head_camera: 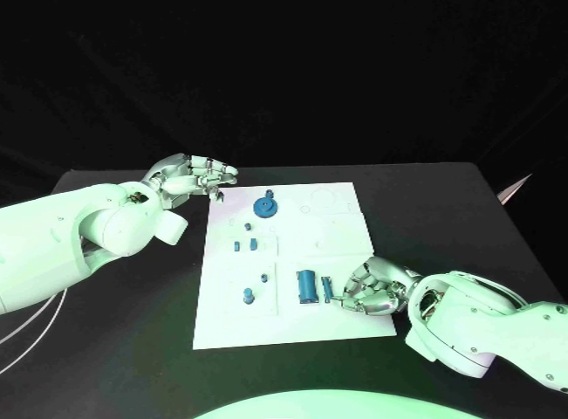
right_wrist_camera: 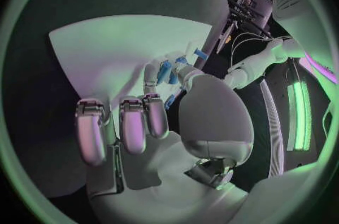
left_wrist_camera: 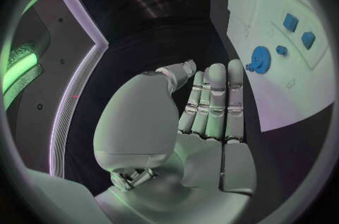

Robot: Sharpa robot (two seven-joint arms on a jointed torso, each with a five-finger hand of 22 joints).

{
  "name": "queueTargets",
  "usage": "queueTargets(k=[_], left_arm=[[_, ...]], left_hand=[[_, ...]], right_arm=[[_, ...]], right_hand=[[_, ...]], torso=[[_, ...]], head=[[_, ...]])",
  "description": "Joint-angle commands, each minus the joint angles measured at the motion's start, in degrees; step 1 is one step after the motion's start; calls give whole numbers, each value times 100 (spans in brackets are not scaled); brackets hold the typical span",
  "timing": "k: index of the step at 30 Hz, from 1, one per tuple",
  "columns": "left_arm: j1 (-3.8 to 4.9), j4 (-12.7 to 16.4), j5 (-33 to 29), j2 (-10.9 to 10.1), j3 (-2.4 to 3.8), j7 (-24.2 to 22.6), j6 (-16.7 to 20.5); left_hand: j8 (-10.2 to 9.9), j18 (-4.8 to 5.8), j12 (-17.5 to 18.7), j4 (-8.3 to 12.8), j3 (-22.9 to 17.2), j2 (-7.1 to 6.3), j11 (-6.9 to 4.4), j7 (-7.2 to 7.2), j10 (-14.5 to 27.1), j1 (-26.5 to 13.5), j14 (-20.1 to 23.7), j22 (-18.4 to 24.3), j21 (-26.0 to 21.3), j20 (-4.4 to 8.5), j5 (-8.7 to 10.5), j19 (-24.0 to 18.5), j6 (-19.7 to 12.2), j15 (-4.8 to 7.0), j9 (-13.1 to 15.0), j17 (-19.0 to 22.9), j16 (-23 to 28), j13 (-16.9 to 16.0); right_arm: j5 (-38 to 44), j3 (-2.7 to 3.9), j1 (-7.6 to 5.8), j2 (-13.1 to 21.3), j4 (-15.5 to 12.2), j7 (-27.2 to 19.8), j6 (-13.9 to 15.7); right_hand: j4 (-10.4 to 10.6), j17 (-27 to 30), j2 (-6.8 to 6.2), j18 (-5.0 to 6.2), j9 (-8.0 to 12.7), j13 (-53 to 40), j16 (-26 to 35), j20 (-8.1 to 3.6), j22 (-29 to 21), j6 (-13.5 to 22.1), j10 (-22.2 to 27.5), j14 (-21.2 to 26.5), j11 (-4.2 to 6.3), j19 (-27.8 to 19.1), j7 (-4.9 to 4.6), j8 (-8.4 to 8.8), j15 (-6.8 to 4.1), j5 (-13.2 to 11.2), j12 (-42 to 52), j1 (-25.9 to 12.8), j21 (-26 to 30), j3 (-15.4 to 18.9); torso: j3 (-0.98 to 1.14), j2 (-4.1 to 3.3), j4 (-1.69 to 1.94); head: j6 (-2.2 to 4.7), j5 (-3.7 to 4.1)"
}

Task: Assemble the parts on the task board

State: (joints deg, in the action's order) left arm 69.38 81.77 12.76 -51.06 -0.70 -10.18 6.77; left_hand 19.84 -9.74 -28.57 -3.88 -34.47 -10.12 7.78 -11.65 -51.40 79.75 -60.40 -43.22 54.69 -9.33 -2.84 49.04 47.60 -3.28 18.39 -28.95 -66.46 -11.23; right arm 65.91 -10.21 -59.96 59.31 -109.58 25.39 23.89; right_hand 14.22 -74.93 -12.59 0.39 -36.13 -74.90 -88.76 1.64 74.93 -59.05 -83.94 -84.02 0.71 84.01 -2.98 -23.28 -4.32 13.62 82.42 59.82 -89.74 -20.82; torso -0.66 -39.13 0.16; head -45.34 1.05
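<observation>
The white task board [head_camera: 297,262] lies in the middle of the black table. A blue gear [head_camera: 267,207] sits near its far edge and shows again as the gear [left_wrist_camera: 259,59] in the left wrist view. A blue cylinder [head_camera: 308,286] and a slim blue pin [head_camera: 331,291] lie near the board's right side. My right hand [head_camera: 374,288] hovers well above them, fingers curled, thumb and one finger clear of the pin [right_wrist_camera: 164,71]. My left hand [head_camera: 189,179] hovers off the board's far left corner, its fingers [left_wrist_camera: 215,100] straight and holding nothing.
Small blue pieces [head_camera: 246,244] lie on the board's left half, another blue piece [head_camera: 249,297] nearer the front. Black table surface [head_camera: 120,349] surrounds the board. A pale pointed object [head_camera: 515,188] sticks up at the table's far right corner.
</observation>
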Motion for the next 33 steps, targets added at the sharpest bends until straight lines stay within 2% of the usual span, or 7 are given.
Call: queueTargets(k=[1,14,19,33], left_arm=[[3,4,-32,11,3,-27,-83],[2,-12,-32,15,-2,-26,-98],[2,-15,-32,20,-4,-25,-99],[2,-14,-32,21,-7,-26,-98]], left_hand=[[35,-81,-35,-39,-3,6,5,7,44,-45,5,5,-22,7,-12,28,-40,-36,5,8,-4,7],[41,-82,-41,-43,-8,9,3,9,47,-41,6,11,-31,6,-12,32,-43,-34,6,8,-5,9],[41,-82,-41,-43,-8,9,3,9,47,-41,6,11,-31,6,-12,32,-43,-34,6,8,-5,9],[41,-82,-41,-43,-8,9,3,9,47,-41,6,11,-31,6,-12,32,-43,-34,6,8,-5,9]], right_arm=[[-33,-1,6,-14,25,-113,-160],[-65,-1,16,-172,240,31,-94],[-35,-1,18,-218,268,68,-77],[18,-1,17,-178,197,25,37]], right_hand=[[-20,-1193,0,-39,-6,-1131,-1,-26,1507,24,-318,-535,34,599,-22,-23,-37,-16,18,42,-26,10],[7,-1190,141,-39,-7,-1134,1,-25,1507,-3,-321,-534,38,599,-15,-29,-39,-4,23,93,-26,-23],[0,-1191,184,-39,-10,-1136,0,-27,1507,-19,-324,-534,45,599,-7,-38,-42,-3,26,128,-26,-39],[-10,-1190,179,-39,-12,-1135,1,-28,1507,-23,-323,-534,47,599,-6,-40,-46,-7,23,147,-26,-36]], torso=[[-2,0,7],[-1,2,8],[2,-1,2],[-1,2,5]], head=[[-8,7],[-30,-10],[-18,-4],[-10,7]])
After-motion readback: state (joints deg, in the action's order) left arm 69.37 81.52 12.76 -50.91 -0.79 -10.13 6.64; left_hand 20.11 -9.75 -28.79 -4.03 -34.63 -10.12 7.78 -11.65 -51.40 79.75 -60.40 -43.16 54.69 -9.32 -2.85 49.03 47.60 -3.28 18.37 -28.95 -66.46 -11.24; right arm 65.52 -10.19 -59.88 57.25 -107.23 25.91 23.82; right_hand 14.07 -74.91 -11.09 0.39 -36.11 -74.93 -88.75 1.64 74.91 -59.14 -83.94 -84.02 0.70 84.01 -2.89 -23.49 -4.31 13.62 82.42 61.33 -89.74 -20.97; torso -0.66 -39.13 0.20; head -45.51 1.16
